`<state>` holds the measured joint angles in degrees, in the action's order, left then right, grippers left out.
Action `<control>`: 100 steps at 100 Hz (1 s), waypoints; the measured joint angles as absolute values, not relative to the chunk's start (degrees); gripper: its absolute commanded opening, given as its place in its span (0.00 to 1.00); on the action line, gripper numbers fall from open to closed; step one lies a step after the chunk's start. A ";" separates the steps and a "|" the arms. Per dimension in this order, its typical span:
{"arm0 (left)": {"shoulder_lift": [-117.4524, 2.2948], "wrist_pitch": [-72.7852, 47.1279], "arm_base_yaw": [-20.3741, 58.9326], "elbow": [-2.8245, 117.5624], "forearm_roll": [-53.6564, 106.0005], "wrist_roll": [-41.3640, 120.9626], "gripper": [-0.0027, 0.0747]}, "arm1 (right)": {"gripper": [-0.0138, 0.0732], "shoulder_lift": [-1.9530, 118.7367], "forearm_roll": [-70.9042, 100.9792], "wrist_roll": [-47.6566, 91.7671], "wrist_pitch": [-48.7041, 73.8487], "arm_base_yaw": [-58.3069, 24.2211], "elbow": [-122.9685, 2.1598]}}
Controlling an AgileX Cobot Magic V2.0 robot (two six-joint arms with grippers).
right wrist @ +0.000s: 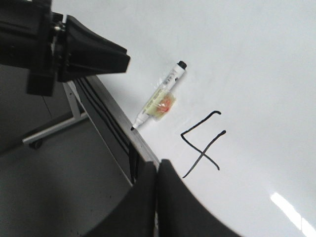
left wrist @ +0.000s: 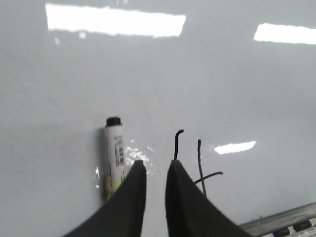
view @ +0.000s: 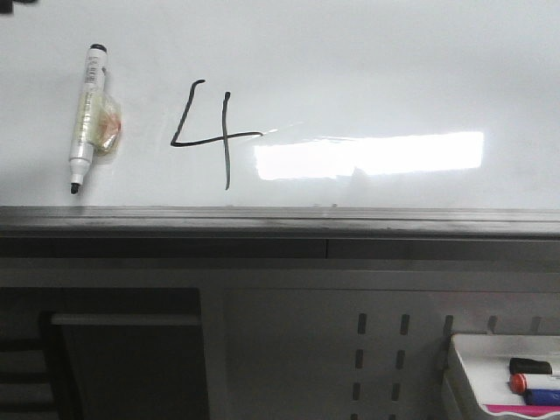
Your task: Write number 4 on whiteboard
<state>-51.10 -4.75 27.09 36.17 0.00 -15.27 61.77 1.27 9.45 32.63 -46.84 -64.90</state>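
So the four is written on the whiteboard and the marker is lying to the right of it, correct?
Not quite. In the front view the marker lies to the left of the four, not the right. The four is indeed written on the whiteboard.

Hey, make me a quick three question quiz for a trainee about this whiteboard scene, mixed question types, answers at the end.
1. True or false: the number 4 is already drawn on the whiteboard.
2. In the front view, the white marker lies: A) left of the 4, B) right of it, C) across it.
3. What is the left gripper holding?

Key: 1 true. 2 A. 3 Nothing; its fingers stand slightly apart, empty.
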 measured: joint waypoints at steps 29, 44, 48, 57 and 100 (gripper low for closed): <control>-29.52 -4.89 27.09 27.45 -5.35 -13.18 0.01 | 0.09 42.71 1.27 9.10 8.76 -46.84 -39.63; -16.80 -4.99 27.09 19.88 -7.50 -12.95 0.01 | 0.08 31.16 1.27 9.10 2.95 -46.84 -26.68; -14.09 -5.03 27.09 18.04 -8.34 -12.84 0.01 | 0.08 28.79 1.27 9.10 2.85 -46.84 -24.42; -7.88 -5.03 27.09 14.50 -10.58 -12.84 0.01 | 0.08 23.08 1.27 9.01 3.42 -46.84 -19.61; 0.31 -6.14 27.09 8.24 -12.01 -12.84 0.01 | 0.08 12.60 1.27 9.01 4.96 -46.80 -11.50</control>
<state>0.31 -6.14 27.09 8.24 -12.01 -12.84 12.60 1.27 9.01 4.96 -46.80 -11.50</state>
